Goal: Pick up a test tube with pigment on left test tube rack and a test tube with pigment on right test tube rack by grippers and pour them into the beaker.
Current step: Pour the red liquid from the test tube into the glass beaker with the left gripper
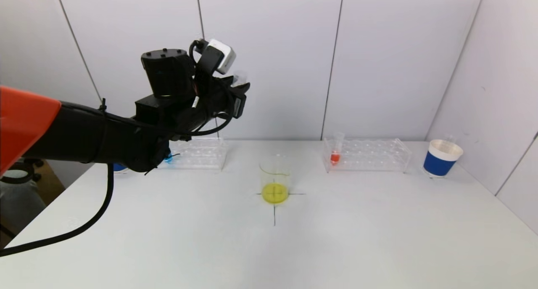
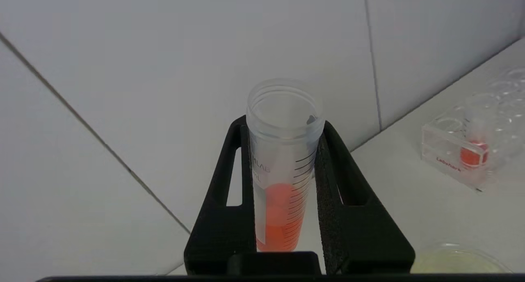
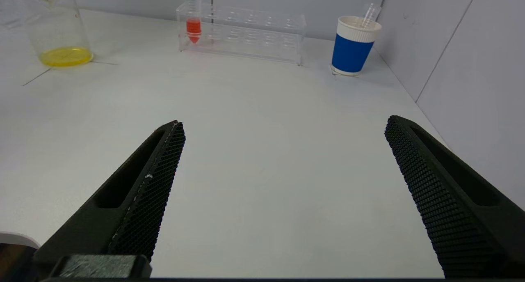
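Observation:
My left gripper is raised high above the left rack and is shut on a clear test tube with orange-red pigment in its lower part; the tube's open mouth points up. The beaker, holding yellow liquid, stands on a cross mark at the table's middle, below and to the right of that gripper. The right rack holds one tube with red pigment at its left end. My right gripper hovers open and empty over bare table, outside the head view.
A blue paper cup with a clear tube in it stands right of the right rack, near the side wall. Something blue shows at the left rack, mostly hidden by my left arm. Walls close the back and right.

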